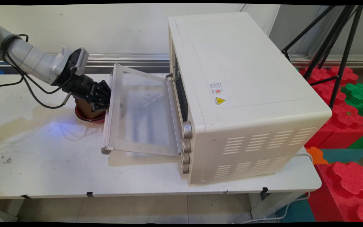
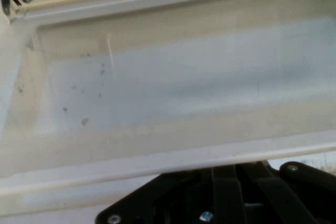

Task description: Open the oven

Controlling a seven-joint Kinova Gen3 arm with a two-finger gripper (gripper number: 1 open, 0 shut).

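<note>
Black pincer [image 1: 101,101] is pressing at the toaster oven's [image 1: 247,94] lowered glass door [image 1: 140,113] edge, red bowl [image 1: 88,117] sitting just beneath; finger spread undeterminable.

Cream oven [image 1: 247,94], glass door [image 1: 140,113] half-lowered

Cream toaster oven [image 1: 247,94] on white table [image 1: 58,164], glass door [image 1: 140,113] dropped open (nearly flat), red dish [image 1: 88,117], black tripod [image 1: 336,47]

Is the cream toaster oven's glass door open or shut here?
Open: the glass door hangs out and down from the cream toaster oven, with the black gripper at its outer edge.
</note>
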